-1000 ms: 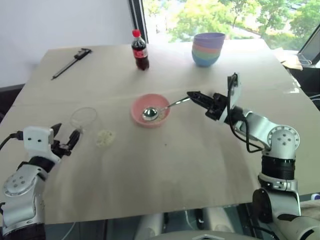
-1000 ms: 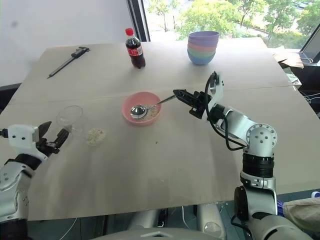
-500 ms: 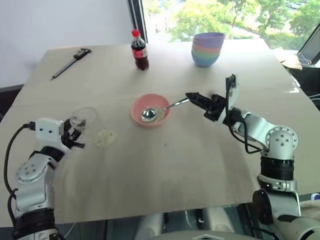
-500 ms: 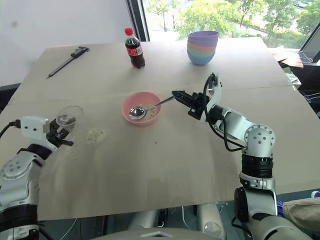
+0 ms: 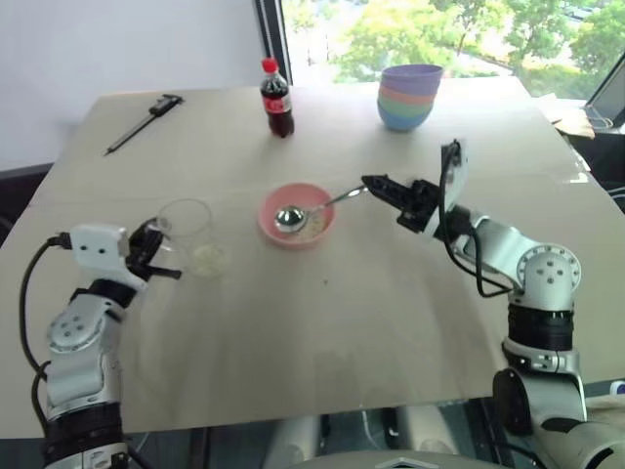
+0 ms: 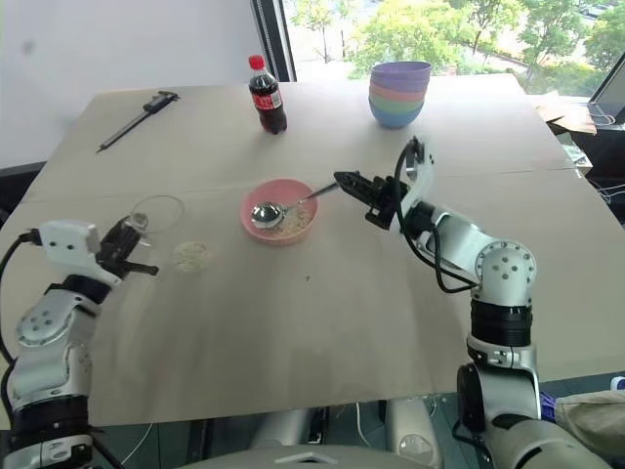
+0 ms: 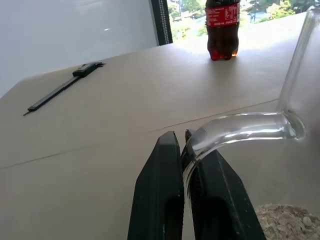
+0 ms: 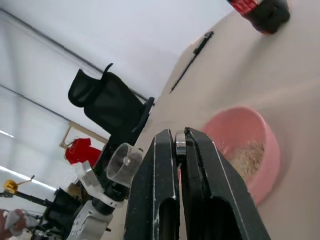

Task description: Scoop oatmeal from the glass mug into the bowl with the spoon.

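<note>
The glass mug (image 5: 186, 227) stands at the table's left, and my left gripper (image 5: 156, 251) is shut on its clear handle (image 7: 240, 131). A small heap of oatmeal (image 5: 207, 259) lies at the bottom of the mug. More oatmeal (image 8: 245, 155) sits inside the pink bowl (image 5: 320, 233) at the middle. My right gripper (image 5: 371, 184) is shut on the handle of the silver spoon (image 5: 289, 217). The spoon's oval end hangs over the bowl's inside; I cannot tell whether it touches.
A cola bottle (image 5: 278, 98) and a stack of pastel bowls (image 5: 408, 96) stand at the far side of the table. A dark caliper-like tool (image 5: 142, 122) lies at the far left. Bare tabletop stretches in front of the bowl to the near edge.
My left gripper went from open to shut on the mug's handle and moved inward; the mug shifted right with it and now stands more upright. The right gripper and spoon stayed about where they were.
</note>
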You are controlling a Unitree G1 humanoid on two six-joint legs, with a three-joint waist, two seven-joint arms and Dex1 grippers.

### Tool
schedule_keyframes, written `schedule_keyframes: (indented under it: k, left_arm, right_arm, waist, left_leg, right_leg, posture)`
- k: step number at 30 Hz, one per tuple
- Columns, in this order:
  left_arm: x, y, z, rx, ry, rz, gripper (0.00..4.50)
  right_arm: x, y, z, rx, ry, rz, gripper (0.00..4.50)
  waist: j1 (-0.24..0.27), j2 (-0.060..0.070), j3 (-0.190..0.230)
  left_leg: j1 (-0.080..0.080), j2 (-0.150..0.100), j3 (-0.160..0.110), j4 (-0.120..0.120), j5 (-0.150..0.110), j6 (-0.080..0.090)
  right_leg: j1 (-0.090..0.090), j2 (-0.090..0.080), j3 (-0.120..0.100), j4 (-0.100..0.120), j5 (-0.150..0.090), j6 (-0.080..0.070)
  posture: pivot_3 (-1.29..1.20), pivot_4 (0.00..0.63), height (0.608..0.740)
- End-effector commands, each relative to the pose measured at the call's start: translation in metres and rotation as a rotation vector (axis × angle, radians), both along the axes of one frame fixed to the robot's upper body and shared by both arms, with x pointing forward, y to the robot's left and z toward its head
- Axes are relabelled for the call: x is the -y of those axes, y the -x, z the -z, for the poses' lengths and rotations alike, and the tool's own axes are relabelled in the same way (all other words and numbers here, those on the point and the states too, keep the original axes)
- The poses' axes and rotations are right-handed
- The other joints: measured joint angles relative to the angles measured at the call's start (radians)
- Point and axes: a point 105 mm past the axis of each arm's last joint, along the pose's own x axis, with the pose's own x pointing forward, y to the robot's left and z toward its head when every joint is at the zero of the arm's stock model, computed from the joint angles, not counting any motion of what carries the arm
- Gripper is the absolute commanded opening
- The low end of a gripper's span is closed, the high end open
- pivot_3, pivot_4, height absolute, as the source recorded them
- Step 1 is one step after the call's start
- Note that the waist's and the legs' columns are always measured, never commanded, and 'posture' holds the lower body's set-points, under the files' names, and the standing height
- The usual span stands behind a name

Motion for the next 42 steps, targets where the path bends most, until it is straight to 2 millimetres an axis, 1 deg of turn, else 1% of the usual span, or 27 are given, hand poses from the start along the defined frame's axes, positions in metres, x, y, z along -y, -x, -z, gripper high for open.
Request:
schedule_keyframes:
  k: [1,3,6,8,10,14,16,18,21,26,30,33,36,42]
  left_arm:
    - [0.040,-0.016,-0.016,0.037,-0.026,0.108,0.04]
    - [0.053,-0.023,-0.021,0.041,-0.037,0.139,0.04]
    - [0.067,-0.032,-0.028,0.046,-0.055,0.186,0.04]
    - [0.076,-0.037,-0.032,0.050,-0.071,0.230,0.04]
    - [0.079,-0.039,-0.035,0.050,-0.079,0.249,0.04]
    - [0.081,-0.041,-0.034,0.041,-0.104,0.277,0.04]
    - [0.084,-0.040,-0.035,0.044,-0.106,0.304,0.04]
    - [0.085,-0.040,-0.034,0.044,-0.104,0.311,0.04]
    - [0.084,-0.036,-0.029,0.034,-0.103,0.326,0.04]
    - [0.076,-0.026,-0.019,0.016,-0.094,0.307,0.04]
    - [0.075,-0.014,-0.014,0.012,-0.080,0.317,0.04]
    - [0.074,-0.007,-0.012,0.003,-0.077,0.317,0.04]
    - [0.071,0.001,-0.013,-0.006,-0.105,0.318,0.04]
    - [0.066,0.010,-0.023,-0.022,-0.191,0.341,0.04]
  right_arm:
    - [-0.021,0.010,-0.050,0.204,-0.022,-0.070,0.00]
    - [-0.029,0.012,-0.062,0.264,-0.008,-0.099,0.00]
    - [-0.041,0.015,-0.069,0.352,0.065,-0.131,0.00]
    - [-0.045,0.015,-0.062,0.419,0.171,-0.147,0.00]
    - [-0.044,0.014,-0.052,0.485,0.285,-0.156,0.00]
    - [-0.041,0.009,-0.046,0.550,0.372,-0.158,0.00]
    - [-0.045,0.010,-0.041,0.619,0.452,-0.176,0.00]
    - [-0.051,0.013,-0.040,0.628,0.443,-0.202,0.00]
    - [-0.058,0.014,-0.040,0.655,0.450,-0.211,0.00]
    - [-0.064,0.016,-0.035,0.655,0.448,-0.233,0.00]
    - [-0.069,0.020,-0.032,0.666,0.456,-0.261,0.00]
    - [-0.073,0.024,-0.027,0.692,0.491,-0.298,0.00]
    - [-0.083,0.031,-0.017,0.767,0.559,-0.361,0.00]
    - [-0.098,0.031,-0.014,0.928,0.625,-0.410,0.00]
  waist:
    - [0.005,0.000,0.000]
    - [0.006,-0.001,0.000]
    - [0.005,-0.001,0.000]
    - [0.006,-0.001,0.000]
    - [0.006,-0.001,0.000]
    - [0.003,-0.001,0.000]
    - [-0.002,-0.001,0.000]
    - [-0.007,-0.001,0.000]
    - [-0.009,-0.001,0.000]
    - [-0.010,-0.001,0.000]
    - [-0.011,-0.001,0.000]
    - [-0.010,-0.001,0.000]
    - [-0.011,-0.001,0.000]
    - [-0.013,-0.001,0.000]
  left_leg:
    - [0.000,0.000,0.000,0.000,0.000,0.000]
    - [0.000,0.000,-0.001,0.000,0.000,0.000]
    - [-0.001,0.000,-0.001,0.000,0.001,-0.002]
    - [-0.004,0.000,0.000,0.000,0.002,-0.004]
    - [-0.007,-0.001,0.000,0.000,0.003,-0.004]
    - [-0.010,-0.002,0.001,0.000,0.003,-0.005]
    - [-0.016,-0.001,0.000,0.002,0.003,-0.005]
    - [-0.016,-0.001,0.000,0.002,0.003,-0.006]
    - [-0.016,-0.001,0.000,0.004,0.003,-0.006]
    - [-0.016,-0.001,0.000,0.004,0.003,-0.006]
    - [-0.016,-0.002,-0.001,0.004,0.003,-0.006]
    - [-0.016,-0.002,-0.001,0.004,0.004,-0.006]
    - [-0.016,-0.003,-0.001,0.004,0.004,-0.006]
    - [-0.015,-0.003,-0.001,0.004,0.004,-0.007]
  right_leg:
    - [0.000,0.000,0.000,0.000,0.000,0.000]
    - [0.000,0.001,-0.001,0.000,0.000,0.000]
    - [-0.001,0.002,0.000,-0.002,0.000,0.000]
    - [-0.003,0.002,0.000,-0.002,0.000,0.000]
    - [-0.006,0.001,0.000,-0.002,0.000,0.000]
    - [-0.010,0.001,0.001,-0.003,0.000,0.000]
    - [-0.015,0.001,0.001,0.000,0.000,0.000]
    - [-0.016,0.001,0.001,0.000,0.000,0.000]
    - [-0.016,0.000,0.001,0.000,0.000,0.000]
    - [-0.016,-0.004,0.001,0.001,0.000,0.000]
    - [-0.016,-0.005,0.000,0.001,0.000,0.000]
    - [-0.016,-0.006,0.000,0.002,0.000,0.000]
    - [-0.015,-0.006,0.000,0.002,0.000,0.000]
    - [-0.016,-0.006,0.000,0.005,0.000,0.000]
  posture:
    - [0.00,0.150,0.740]
    - [0.00,0.150,0.740]
    - [0.00,0.150,0.740]
    - [0.00,0.150,0.740]
    - [0.00,0.150,0.740]
    - [0.00,0.150,0.740]
    - [0.00,0.150,0.740]
    - [0.00,0.150,0.740]
    - [0.00,0.150,0.740]
    - [0.00,0.150,0.740]
    - [0.00,0.150,0.740]
    - [0.00,0.150,0.740]
    - [0.00,0.150,0.740]
    - [0.00,0.150,0.740]
